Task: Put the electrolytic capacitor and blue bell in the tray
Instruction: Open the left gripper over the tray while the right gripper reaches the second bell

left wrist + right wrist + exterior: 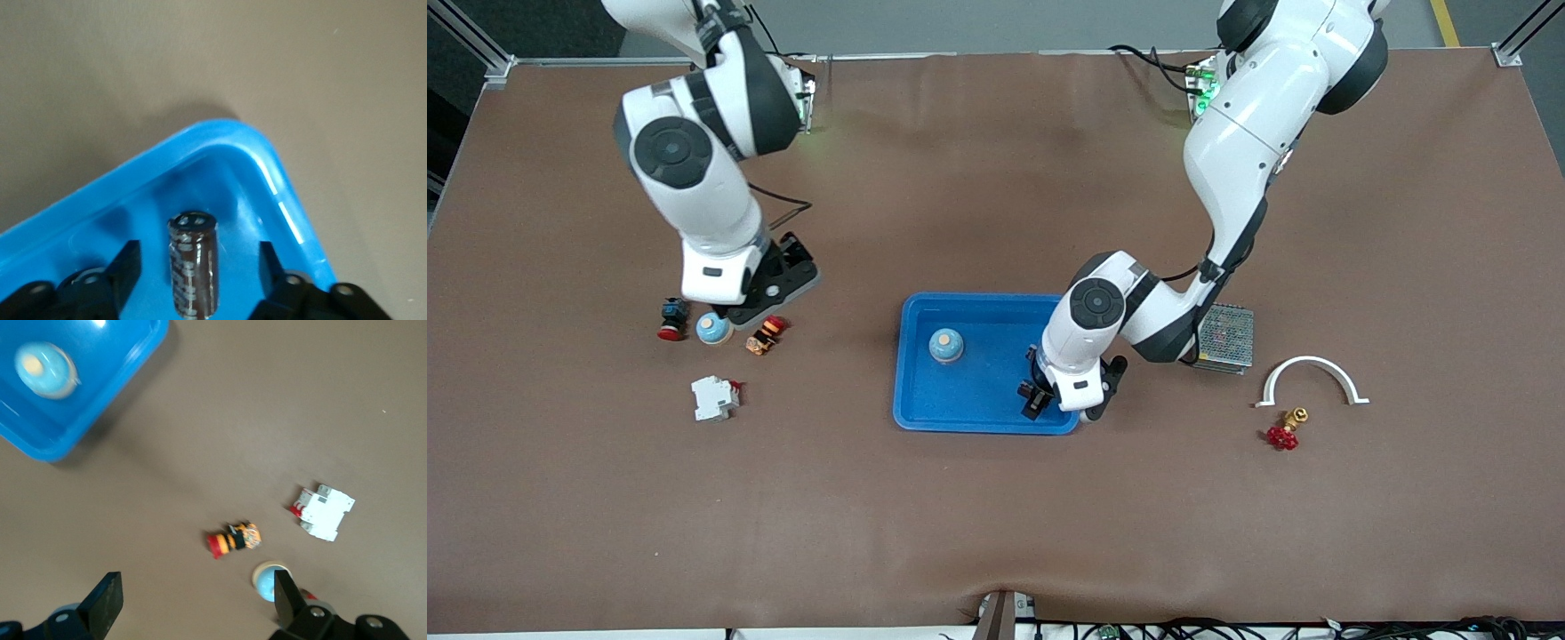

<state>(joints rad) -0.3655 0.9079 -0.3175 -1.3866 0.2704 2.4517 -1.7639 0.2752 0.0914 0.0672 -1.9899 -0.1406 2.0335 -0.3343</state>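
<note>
The electrolytic capacitor (193,260) lies on its side between the spread fingers of the left pincer (200,267), untouched, inside the tray (280,180); the right pincer (193,600) moves, spread.

No readable text

The electrolytic capacitor (193,263) lying in the tray (280,200) has pale markings down its dark sleeve (too blurred to read); the white breaker (323,512), well apart from that tray, shows no legible label either.
</note>
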